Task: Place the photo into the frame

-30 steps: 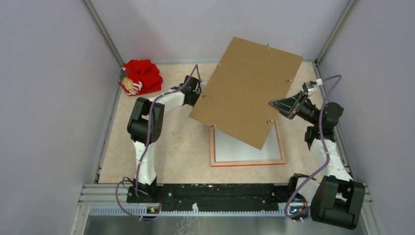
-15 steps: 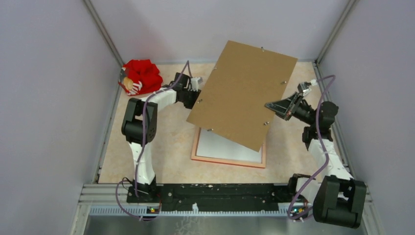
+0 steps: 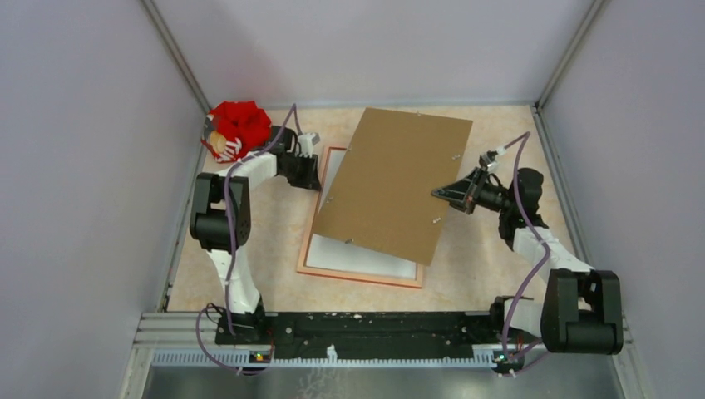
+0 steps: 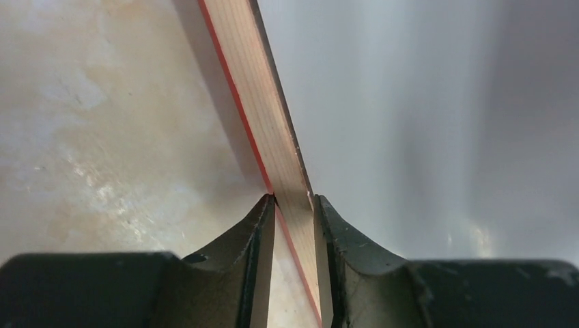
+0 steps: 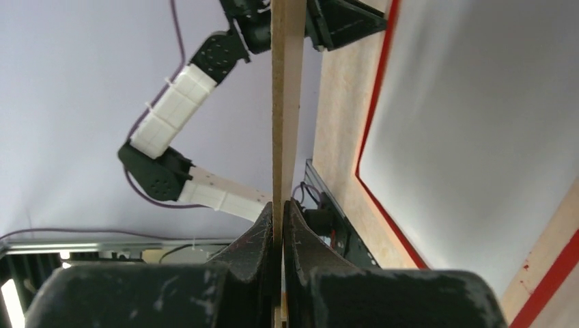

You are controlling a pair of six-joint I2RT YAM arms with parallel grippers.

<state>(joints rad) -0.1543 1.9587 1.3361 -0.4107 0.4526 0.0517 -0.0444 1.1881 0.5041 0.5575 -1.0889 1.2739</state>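
Note:
The frame (image 3: 357, 278) lies back-up on the table, its pale wood rail (image 4: 263, 89) edged in red. My left gripper (image 3: 318, 170) is shut on the frame's far left rail, which runs between the jaws (image 4: 293, 205). Inside the frame a plain white sheet shows, the photo (image 3: 357, 260) with its back up; the picture side is hidden. My right gripper (image 3: 438, 194) is shut on the right edge of a brown hardboard panel (image 3: 395, 187), held tilted over the frame and covering most of it. In the right wrist view the panel (image 5: 287, 102) runs edge-on from the jaws (image 5: 280, 205).
A red cloth bundle (image 3: 241, 129) sits in the far left corner, close behind the left arm. Grey walls close in the table on three sides. The black base rail (image 3: 366, 326) runs along the near edge.
Both arms have swung left. The frame has slid left and turned with the left gripper. The panel has come down lower and flatter over it.

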